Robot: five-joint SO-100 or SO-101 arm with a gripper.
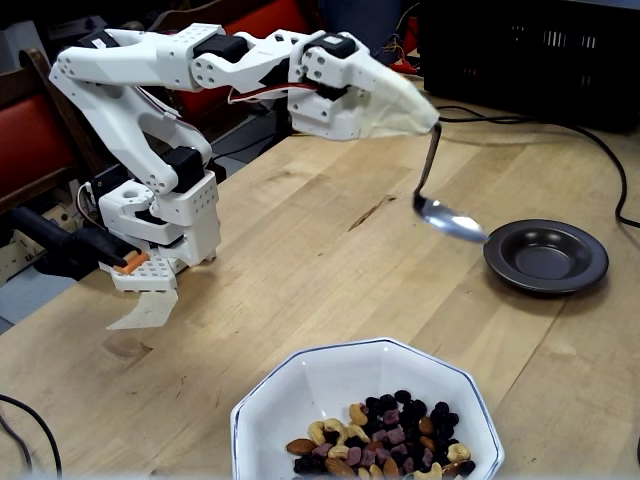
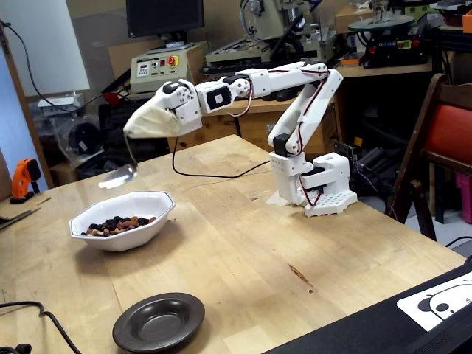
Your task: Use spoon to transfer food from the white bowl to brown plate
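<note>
Nearest the camera, the white bowl [image 1: 368,415] holds the food [image 1: 385,440], untouched. Beyond it, the gripper [image 1: 428,120], closed on the spoon [image 1: 440,200], hangs the empty spoon in the air near the bowl; the brown plate [image 1: 546,255] sits bare. Judged step: approach before scooping; next, the spoon must descend into the bowl.

White bowl [image 1: 330,395], dark-edged; brown plate [image 1: 546,255] looks nearly black; silver spoon [image 1: 445,212]; tan, dark, purplish food [image 1: 385,445].
</note>
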